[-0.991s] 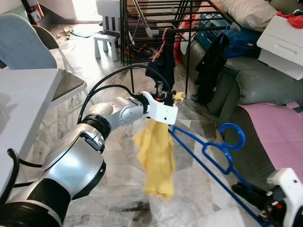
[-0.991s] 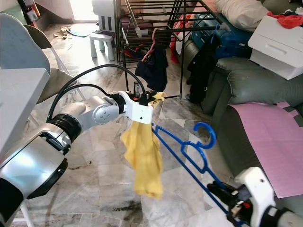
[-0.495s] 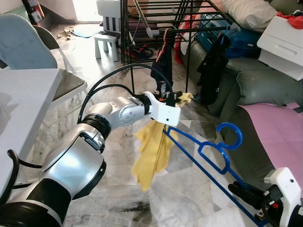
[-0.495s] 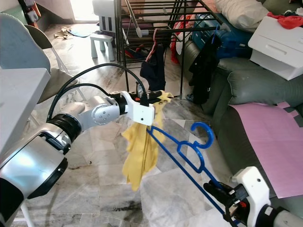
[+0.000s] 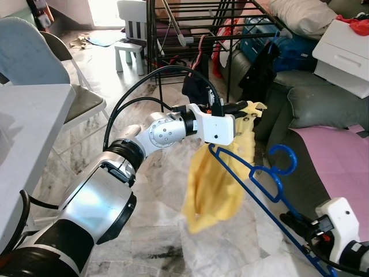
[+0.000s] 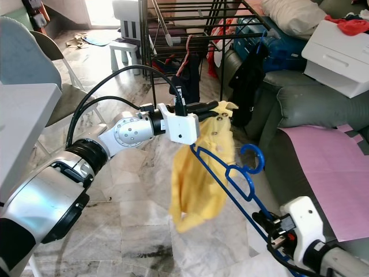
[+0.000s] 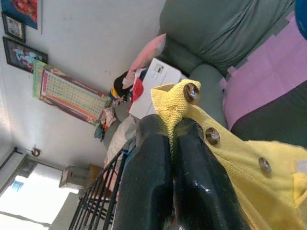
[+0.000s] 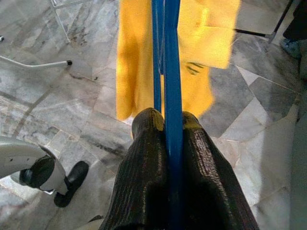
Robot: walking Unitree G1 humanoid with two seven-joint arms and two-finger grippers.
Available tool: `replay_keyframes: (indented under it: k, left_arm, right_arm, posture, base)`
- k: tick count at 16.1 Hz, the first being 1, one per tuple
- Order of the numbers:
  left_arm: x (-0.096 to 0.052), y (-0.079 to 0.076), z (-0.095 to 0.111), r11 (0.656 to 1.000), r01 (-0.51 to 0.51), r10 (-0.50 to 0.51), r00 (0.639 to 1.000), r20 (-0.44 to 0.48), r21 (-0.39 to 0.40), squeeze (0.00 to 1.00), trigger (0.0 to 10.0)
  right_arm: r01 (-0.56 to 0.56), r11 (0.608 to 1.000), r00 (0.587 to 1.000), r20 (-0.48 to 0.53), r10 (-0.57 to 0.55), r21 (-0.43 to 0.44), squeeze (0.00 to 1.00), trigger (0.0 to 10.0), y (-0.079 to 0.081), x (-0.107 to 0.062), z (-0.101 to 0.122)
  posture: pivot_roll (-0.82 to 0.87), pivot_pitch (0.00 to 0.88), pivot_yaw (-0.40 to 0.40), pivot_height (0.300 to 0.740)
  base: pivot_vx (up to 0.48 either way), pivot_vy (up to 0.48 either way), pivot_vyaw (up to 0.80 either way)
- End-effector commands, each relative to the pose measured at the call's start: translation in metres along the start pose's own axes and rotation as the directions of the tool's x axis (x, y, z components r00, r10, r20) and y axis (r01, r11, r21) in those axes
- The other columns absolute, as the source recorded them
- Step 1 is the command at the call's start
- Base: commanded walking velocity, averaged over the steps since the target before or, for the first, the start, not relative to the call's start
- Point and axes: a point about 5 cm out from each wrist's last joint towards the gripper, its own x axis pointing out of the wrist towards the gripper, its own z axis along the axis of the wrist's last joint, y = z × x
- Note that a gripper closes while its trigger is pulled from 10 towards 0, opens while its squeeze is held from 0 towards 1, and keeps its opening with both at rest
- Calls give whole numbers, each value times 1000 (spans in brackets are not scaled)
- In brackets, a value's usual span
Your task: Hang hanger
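At the far left stood a white table [image 5: 29, 133] with a grey chair [image 5: 34, 57] behind it. From there the left arm reached out across the marble floor [image 5: 155, 231], and the left pincer [image 5: 242, 108] was clamped on the buttoned edge of a yellow garment [image 5: 222, 179]; in the left wrist view its two black fingers [image 7: 153, 177] were pressed together on the knit just below a brown button [image 7: 192, 92]. The garment hung slack beneath the pincer, in front of the black drying rack [image 5: 190, 23]. The blue hanger [image 5: 271, 173] ran slantwise from in front of the garment, its hook near the grey sofa [image 5: 323, 104], down to the right pincer [image 6: 271, 228] at the lower right, whose fingers [image 8: 144, 167] were closed on the hanger's blue bar.
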Motion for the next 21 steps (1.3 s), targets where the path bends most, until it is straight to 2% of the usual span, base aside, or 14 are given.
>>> replay_keyframes:
  k: [1, 3, 6, 10, 12, 14, 16, 19, 21]
  left_arm:
    - [2, 4, 0, 1000, -15, 15, 1000, -13, 21, 0, 10000]
    - [0, 0, -5, 1000, -1, 3, 998, -60, 20, 0, 10000]
    - [1, -6, -16, 1000, 6, 0, 983, -184, 27, 0, 10000]
    - [2, -15, -20, 998, 43, -31, 973, -230, 48, 0, 10000]
    - [-4, -19, -27, 992, 93, -66, 958, -278, 88, 0, 10000]
    - [-10, -18, -32, 988, 105, -66, 950, -305, 114, 0, 10000]
    - [-12, -20, -34, 986, 117, -76, 948, -310, 116, 0, 10000]
    - [-16, -23, -36, 984, 133, -91, 947, -309, 117, 0, 10000]
    - [-15, -25, -29, 985, 140, -113, 965, -237, 101, 0, 10000]
  right_arm:
    - [-27, 999, 1000, 8, 28, -24, 0, 10000, 5, 1, 3]
    - [-58, 998, 998, 4, 58, -28, 0, 10000, 10, -3, 5]
    - [-144, 989, 990, -3, 144, -34, 0, 10000, 23, -12, 9]
    - [-192, 980, 981, -21, 191, -45, 0, 10000, 28, -27, 11]
    - [-173, 983, 984, -51, 170, -64, 0, 10000, 16, -50, 12]
    - [-50, 994, 996, -77, 42, -100, 0, 10000, -7, -61, 12]
    - [17, 992, 997, -74, -26, -126, 0, 10000, -17, -62, 13]
    - [40, 991, 997, -59, -47, -127, 0, 10000, -21, -57, 11]
    - [8, 993, 998, -64, -15, -117, 0, 10000, -19, -51, 5]
  posture:
    - [-54, 0, -29, 740]
    - [-65, 0, -24, 740]
    - [-69, 0, -20, 740]
    - [-76, 0, -18, 740]
    - [-84, 0, -13, 740]
    - [-85, 0, -12, 740]
    - [-85, 0, -12, 740]
    - [-77, 0, -14, 740]
    - [-70, 0, -19, 740]
  base:
    - [0, 0, 0]
    - [0, 0, 0]
    - [0, 0, 0]
    - [0, 0, 0]
    - [0, 0, 0]
    - [0, 0, 0]
    - [0, 0, 0]
    - [0, 0, 0]
    - [0, 0, 0]
